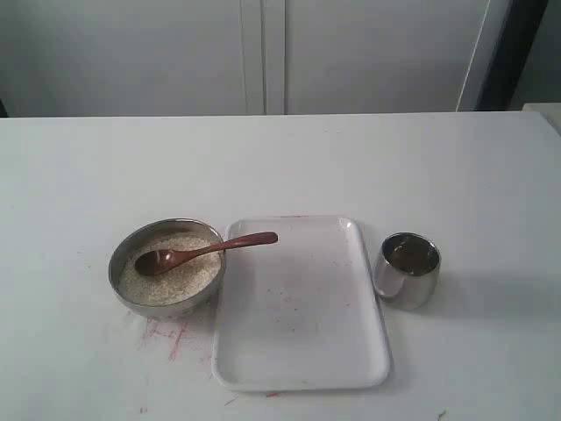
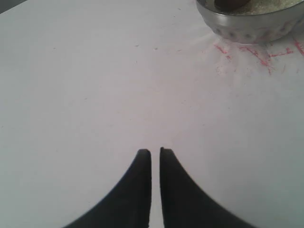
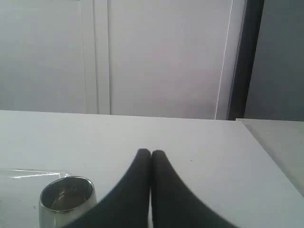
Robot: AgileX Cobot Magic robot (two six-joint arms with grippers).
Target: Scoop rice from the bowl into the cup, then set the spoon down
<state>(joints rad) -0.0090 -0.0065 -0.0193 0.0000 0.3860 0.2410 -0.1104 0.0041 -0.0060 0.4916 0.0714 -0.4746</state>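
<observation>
The steel bowl (image 1: 116,263) sits left of centre, holding the off-white rice (image 1: 180,282). The wooden spoon (image 1: 210,250) lies with its scoop on the rice and its handle leaning over the rim towards the tray. The steel cup (image 1: 408,270) stands upright to the right of the tray, its inside dark. Neither gripper shows in the exterior view. My left gripper (image 2: 155,151) hovers over bare table, shut with only a thin slit and nothing in it, with the bowl (image 2: 251,28) some way ahead. My right gripper (image 3: 151,152) is shut and empty, beside the cup (image 3: 66,197).
A white rectangular tray (image 1: 302,324) lies between bowl and cup. Red scribble marks (image 1: 171,333) stain the table by the bowl. White cabinet doors (image 1: 263,53) stand behind the table's far edge.
</observation>
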